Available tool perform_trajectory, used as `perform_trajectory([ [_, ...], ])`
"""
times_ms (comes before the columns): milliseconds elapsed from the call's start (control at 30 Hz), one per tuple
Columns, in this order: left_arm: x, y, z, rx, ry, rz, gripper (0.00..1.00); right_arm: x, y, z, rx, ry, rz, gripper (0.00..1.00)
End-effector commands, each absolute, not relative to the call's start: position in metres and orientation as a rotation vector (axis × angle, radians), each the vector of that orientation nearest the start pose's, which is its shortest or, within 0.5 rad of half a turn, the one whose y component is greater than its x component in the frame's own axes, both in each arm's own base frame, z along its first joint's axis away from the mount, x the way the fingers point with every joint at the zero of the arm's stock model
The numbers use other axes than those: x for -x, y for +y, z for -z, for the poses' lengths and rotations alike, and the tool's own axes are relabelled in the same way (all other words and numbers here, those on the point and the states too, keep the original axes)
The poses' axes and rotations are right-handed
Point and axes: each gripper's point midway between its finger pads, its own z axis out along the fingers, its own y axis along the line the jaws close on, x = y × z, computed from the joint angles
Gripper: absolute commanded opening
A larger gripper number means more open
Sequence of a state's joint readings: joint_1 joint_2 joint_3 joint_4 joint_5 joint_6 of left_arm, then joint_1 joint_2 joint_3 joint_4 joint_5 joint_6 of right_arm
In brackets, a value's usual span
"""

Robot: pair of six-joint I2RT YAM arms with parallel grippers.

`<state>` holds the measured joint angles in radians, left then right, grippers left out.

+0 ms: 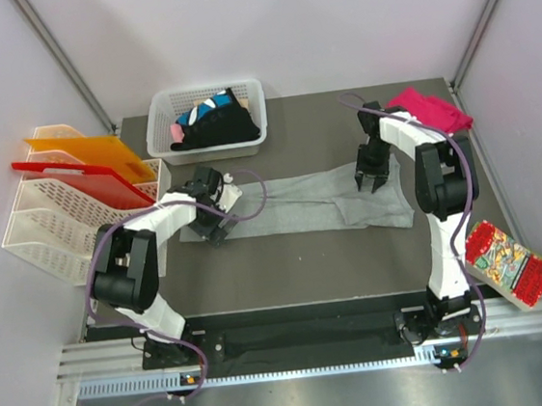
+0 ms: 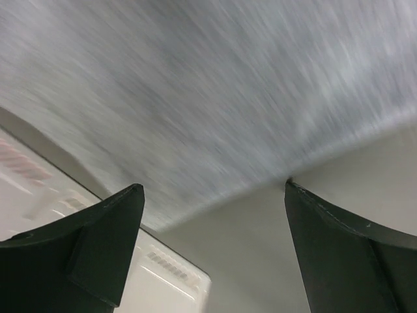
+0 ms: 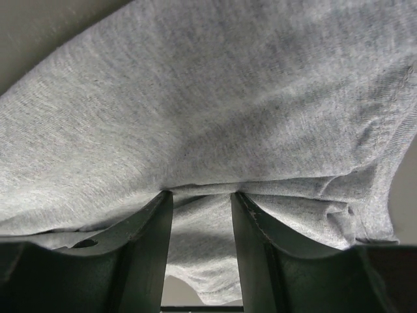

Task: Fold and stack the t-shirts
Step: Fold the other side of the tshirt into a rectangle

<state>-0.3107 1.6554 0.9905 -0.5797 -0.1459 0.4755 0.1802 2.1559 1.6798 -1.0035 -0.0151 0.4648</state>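
Since the one grey t-shirt (image 1: pixel 300 205) lies flat with its long axis running left to right, each end sits under one of my two grippers: my left gripper (image 2: pixel 215 195) hangs wide open over the left edge, my right gripper (image 3: pixel 201 195) straddles a cloth ridge at the right end, fingers partway together, grip uncertain. Farther back lie one pink t-shirt (image 1: pixel 431 109), far right, and black t-shirts (image 1: pixel 220 129) heaped in one basket (image 1: pixel 212 153), number unclear.
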Motion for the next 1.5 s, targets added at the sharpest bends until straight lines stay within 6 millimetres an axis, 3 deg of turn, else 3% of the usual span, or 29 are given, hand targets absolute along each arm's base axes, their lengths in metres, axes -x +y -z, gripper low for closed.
perform_trajectory([
  [0,-0.233,-0.051,-0.015,-1.166,2.872,-0.039,0.94,-0.424,0.067,0.005,-0.492,2.94,-0.004,0.42],
  [167,-0.217,-0.062,-0.017,-1.176,2.915,0.08,0.94,-0.427,0.058,0.006,-0.492,2.946,0.019,0.42],
  [300,-0.214,-0.074,-0.019,-1.193,2.923,0.14,0.92,-0.426,0.051,-0.004,-0.478,2.92,0.054,0.41],
  [400,-0.238,-0.088,-0.044,-1.165,2.85,0.157,0.92,-0.429,0.056,-0.027,-0.465,2.87,0.019,0.41],
  [433,-0.258,-0.096,-0.062,-1.143,2.79,0.153,0.92,-0.43,0.056,-0.034,-0.47,2.853,0.007,0.42],
  [533,-0.298,-0.107,-0.087,-1.089,2.683,0.109,0.93,-0.435,0.061,-0.053,-0.457,2.815,-0.029,0.42],
  [600,-0.312,-0.106,-0.088,-1.065,2.663,0.066,0.93,-0.433,0.063,-0.057,-0.45,2.821,-0.032,0.42],
  [700,-0.329,-0.098,-0.071,-1.006,2.662,-0.037,0.93,-0.429,0.066,-0.059,-0.441,2.819,-0.039,0.42],
  [900,-0.302,-0.079,-0.017,-1.01,2.786,-0.113,0.91,-0.414,0.056,-0.049,-0.439,2.836,0.034,0.42],
  [1033,-0.3,-0.072,-0.006,-0.98,2.773,-0.141,0.91,-0.414,0.055,-0.046,-0.443,2.843,0.029,0.42],
  [1167,-0.296,-0.075,-0.006,-0.95,2.804,-0.06,0.91,-0.413,0.054,-0.048,-0.444,2.845,0.036,0.42],
  [1467,-0.242,-0.091,0.015,-0.996,2.968,0.228,0.9,-0.413,0.046,-0.054,-0.465,2.832,0.055,0.41],
])
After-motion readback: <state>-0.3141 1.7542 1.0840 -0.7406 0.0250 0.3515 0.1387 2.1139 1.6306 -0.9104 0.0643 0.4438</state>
